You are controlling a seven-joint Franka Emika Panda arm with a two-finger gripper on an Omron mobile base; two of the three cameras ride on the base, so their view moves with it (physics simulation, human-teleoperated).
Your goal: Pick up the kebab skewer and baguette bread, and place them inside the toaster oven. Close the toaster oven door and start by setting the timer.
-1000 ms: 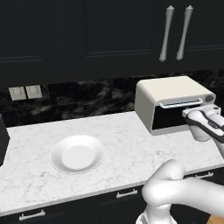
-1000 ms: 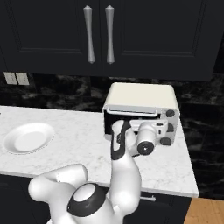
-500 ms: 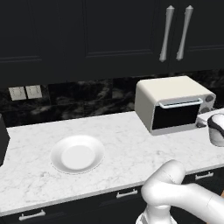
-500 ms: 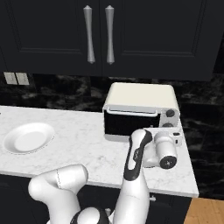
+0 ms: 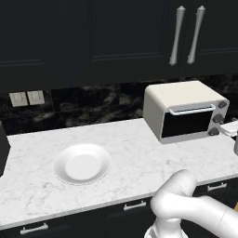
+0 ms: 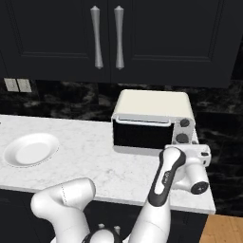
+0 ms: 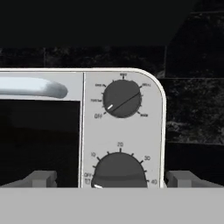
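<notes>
The cream-white toaster oven [image 5: 183, 97] [image 6: 154, 105] stands at the right end of the counter. Its dark glass door [image 5: 188, 123] [image 6: 141, 135] [image 7: 39, 140] is closed, with the pale bar handle [image 7: 37, 86] along the top. My gripper [image 7: 113, 178] is open, right in front of the oven's knob panel. Its fingertips [image 7: 41, 178] stand either side of the lower dial [image 7: 119, 169] without touching it. An upper knob [image 7: 122, 99] sits above that. The hand [image 6: 200, 155] hovers just right of the oven's front. The kebab skewer and the baguette bread are out of view.
A white plate [image 5: 59, 160] [image 6: 47, 142] with nothing on it sits on the marble counter [image 5: 130, 144] to the left. Dark cabinets with silver handles [image 5: 175, 35] hang overhead. The counter's right end [image 6: 209, 206] is close beside my hand.
My hand has swung from in front of the oven door to the right, and now faces the knob panel. The oven, its door and the plate have not moved.
</notes>
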